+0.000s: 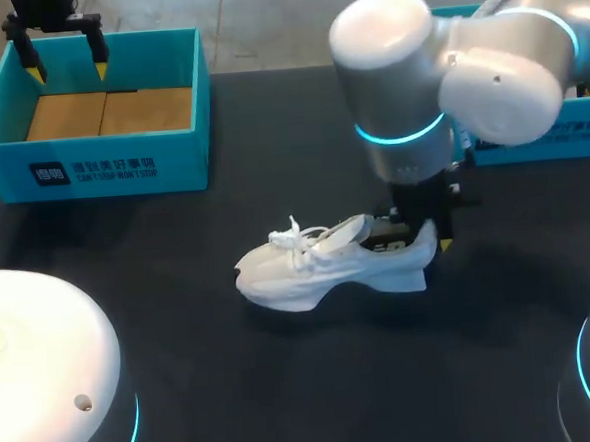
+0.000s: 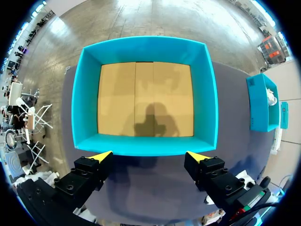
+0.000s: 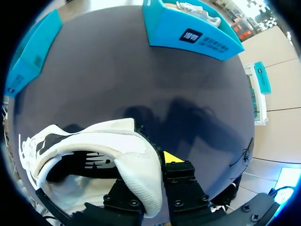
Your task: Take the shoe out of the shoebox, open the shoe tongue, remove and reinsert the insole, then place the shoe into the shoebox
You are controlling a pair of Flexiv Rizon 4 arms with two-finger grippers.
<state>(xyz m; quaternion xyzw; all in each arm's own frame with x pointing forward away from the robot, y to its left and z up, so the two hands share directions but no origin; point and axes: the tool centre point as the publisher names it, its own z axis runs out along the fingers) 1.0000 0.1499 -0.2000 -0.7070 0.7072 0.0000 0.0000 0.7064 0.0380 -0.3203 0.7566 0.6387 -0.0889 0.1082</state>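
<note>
A white shoe (image 1: 328,264) is held in the air over the middle of the black table, toe toward the left. My right gripper (image 1: 423,231) is shut on the shoe's heel collar; in the right wrist view the heel (image 3: 141,165) sits between the fingers and only one yellow tip (image 3: 171,157) shows. The teal shoebox (image 1: 91,158) at the back left is empty, with its brown cardboard floor (image 2: 146,99) bare. My left gripper (image 1: 67,67) hangs open above the box's far rim, nothing between its fingers (image 2: 101,156).
A second teal box (image 1: 545,136) stands at the back right behind my right arm, with something white in it (image 3: 195,9). The table (image 1: 285,382) is bare in front of the shoe and between the two boxes.
</note>
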